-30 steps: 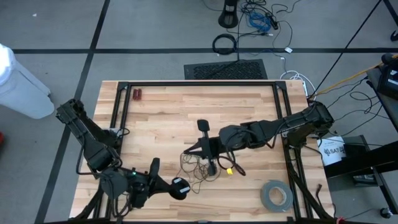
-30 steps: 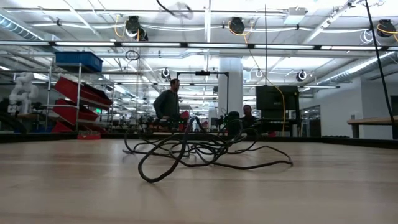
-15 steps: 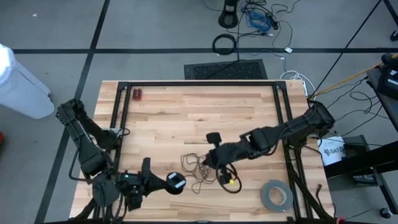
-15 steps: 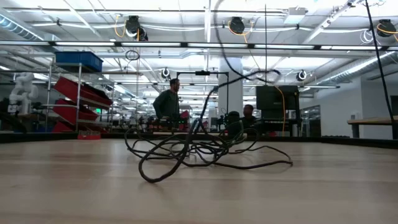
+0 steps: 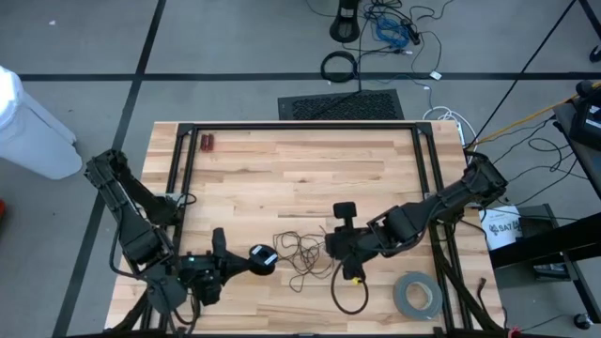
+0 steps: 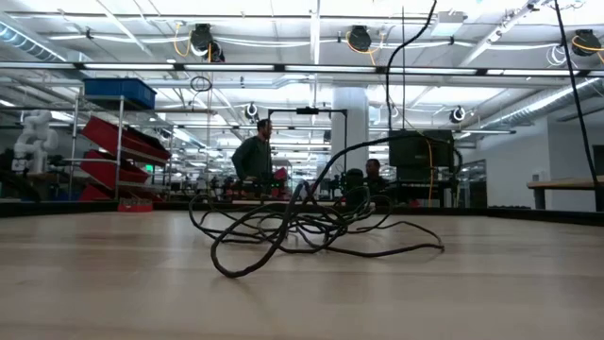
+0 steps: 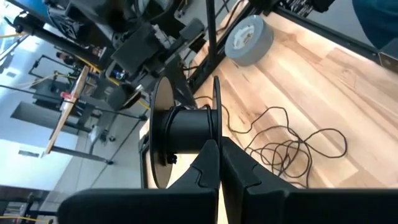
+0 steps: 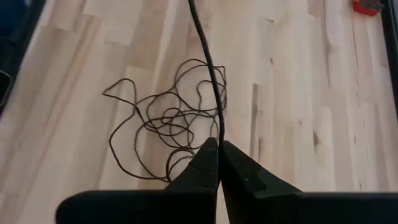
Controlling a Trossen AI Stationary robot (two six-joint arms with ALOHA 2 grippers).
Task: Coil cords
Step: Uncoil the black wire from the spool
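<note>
At the near left corner of the wooden table (image 5: 282,160), the left gripper (image 5: 246,263) has its fingers pinched fully together on a black spool (image 7: 180,127), holding it well above the boards. Right of the spool, near the table's middle, the cords (image 5: 299,252) lie as a loose tangle of thin black strands spread flat on the wood. Just right of that tangle, the right gripper (image 5: 334,246) is closed tight on one strand of the cords, which rises from the pile up past its fingertips. A loop of the arm's own cable hangs toward the near edge below that gripper. At the near right corner lies a grey tape roll (image 5: 417,296), well apart from the tangle.
</note>
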